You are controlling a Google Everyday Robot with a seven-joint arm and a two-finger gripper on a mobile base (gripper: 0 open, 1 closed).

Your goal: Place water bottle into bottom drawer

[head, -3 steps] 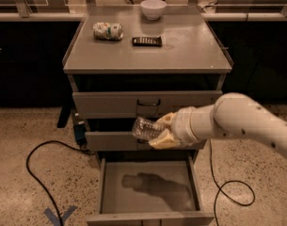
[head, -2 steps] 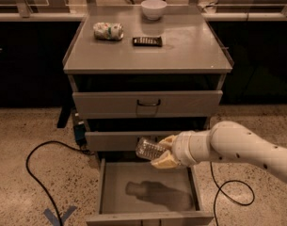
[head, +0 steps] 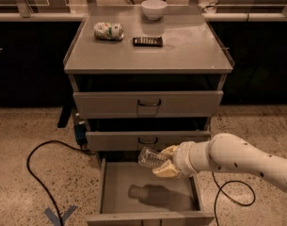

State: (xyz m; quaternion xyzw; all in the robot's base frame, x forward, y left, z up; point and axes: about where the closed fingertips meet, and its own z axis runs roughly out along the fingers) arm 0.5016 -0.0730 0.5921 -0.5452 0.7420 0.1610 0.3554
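The water bottle [head: 151, 158] is clear crinkled plastic and lies on its side in my gripper [head: 165, 161], whose tan fingers [head: 167, 169] are shut on it. The white arm reaches in from the right. The bottle hangs over the open bottom drawer [head: 115, 182], above its flat grey floor, where its shadow falls. The drawer is pulled out toward the camera and nothing lies in it.
Two shallower drawers with dark handles [head: 149, 102] are above, both slightly open. On the cabinet top [head: 190, 46] lie a crushed white-green can [head: 108, 31], a dark flat object [head: 147, 41] and a white bowl [head: 154, 8]. Black cables [head: 35, 173] lie on the speckled floor on both sides.
My gripper has moved down with the bottle, from in front of the middle drawer to just over the open bottom drawer. The bottle's shadow in the drawer has grown sharper.
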